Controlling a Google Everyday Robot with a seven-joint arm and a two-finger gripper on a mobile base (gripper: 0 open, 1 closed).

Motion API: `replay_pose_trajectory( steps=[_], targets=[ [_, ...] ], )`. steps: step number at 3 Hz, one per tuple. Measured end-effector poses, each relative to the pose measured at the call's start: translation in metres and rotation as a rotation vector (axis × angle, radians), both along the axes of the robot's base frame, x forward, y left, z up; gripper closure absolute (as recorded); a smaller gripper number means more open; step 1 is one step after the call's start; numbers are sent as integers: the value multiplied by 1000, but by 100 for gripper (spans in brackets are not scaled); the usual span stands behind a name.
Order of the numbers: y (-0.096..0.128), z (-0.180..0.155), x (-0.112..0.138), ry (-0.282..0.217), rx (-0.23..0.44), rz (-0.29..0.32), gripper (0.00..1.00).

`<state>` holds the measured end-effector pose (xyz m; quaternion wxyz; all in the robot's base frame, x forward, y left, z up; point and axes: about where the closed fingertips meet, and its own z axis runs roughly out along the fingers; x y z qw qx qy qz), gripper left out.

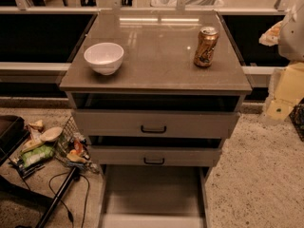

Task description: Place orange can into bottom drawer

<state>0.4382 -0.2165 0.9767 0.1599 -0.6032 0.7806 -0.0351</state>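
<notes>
No text can be read anywhere. The can (205, 46), at 2 o'clock on the cabinet top (156, 68), carries dark label markings, but no word or brand among them is legible. The gripper (284, 99), at the 3 o'clock edge of the view, shows no legible mark either.
</notes>
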Motion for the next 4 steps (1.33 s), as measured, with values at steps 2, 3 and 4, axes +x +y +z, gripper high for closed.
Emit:
replay_pose_trajectory(
  steps=[2,3,4],
  targets=[
    [7,-3,10,-37,46,-8,0],
    [12,-9,60,-134,270,-82,0],
    [21,-6,115,-202,498,-110,0]
  ],
)
